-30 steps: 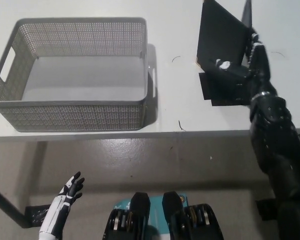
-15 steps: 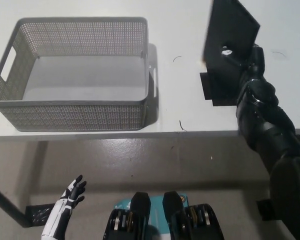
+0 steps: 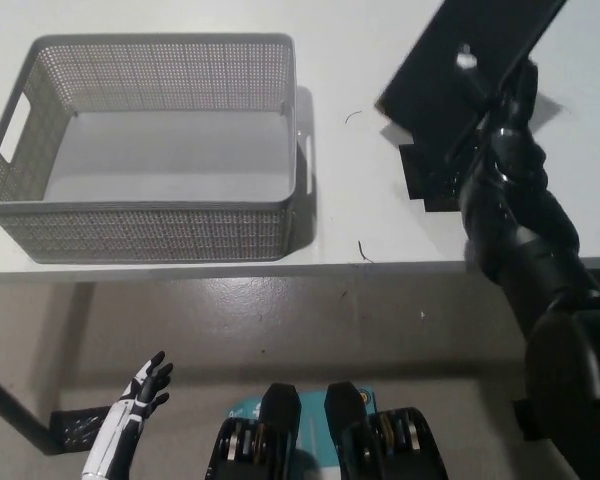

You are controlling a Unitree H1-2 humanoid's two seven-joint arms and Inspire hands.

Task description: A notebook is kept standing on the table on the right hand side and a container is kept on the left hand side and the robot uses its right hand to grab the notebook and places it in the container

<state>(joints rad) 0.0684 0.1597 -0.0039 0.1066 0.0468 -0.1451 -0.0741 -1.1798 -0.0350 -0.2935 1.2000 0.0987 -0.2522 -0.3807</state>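
Right hand [image 3: 495, 100] is grasping the black notebook [image 3: 460, 70], tilted above our bench [image 3: 350, 215]; left hand [image 3: 145, 385] is hanging open, low.

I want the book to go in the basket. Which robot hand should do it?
The right robot hand. It already grips the black notebook above the table, right of the grey basket. The white left robot hand hangs open below the table edge, holding nothing.

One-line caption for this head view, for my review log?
Black right hand holds the black notebook tilted above the white table; grey mesh container sits empty; white left hand rests low.
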